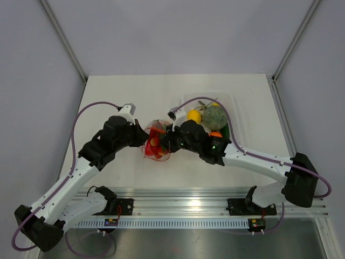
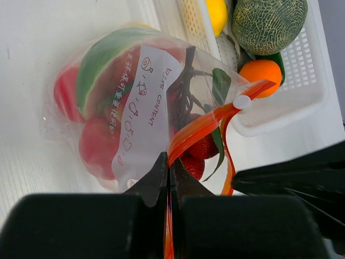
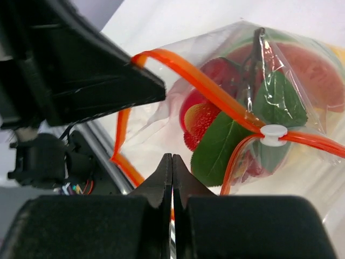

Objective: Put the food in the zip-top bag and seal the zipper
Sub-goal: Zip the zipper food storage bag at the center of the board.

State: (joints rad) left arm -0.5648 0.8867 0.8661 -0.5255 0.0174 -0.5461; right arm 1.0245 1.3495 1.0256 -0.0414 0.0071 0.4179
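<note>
The clear zip-top bag [image 1: 156, 143] is held upright between my two grippers. It holds red fruit, strawberries [image 2: 202, 148] and a green-rinded slice [image 2: 102, 56]. Its orange zipper [image 2: 205, 123] is joined at the white slider [image 2: 242, 102] and splits into two strips on my side of it. My left gripper [image 2: 170, 162] is shut on one strip. My right gripper [image 3: 172, 160] is shut, with the other strip [image 3: 125, 167] running in between its fingers. In the top view the left gripper [image 1: 145, 138] and right gripper [image 1: 168, 141] flank the bag mouth.
A white tray [image 1: 229, 96] stands just behind and right of the bag, with a netted green melon [image 1: 214, 116], a lemon [image 1: 194, 115] and an orange [image 1: 215, 134] in it. The tray wall [image 2: 302, 81] is close to the slider.
</note>
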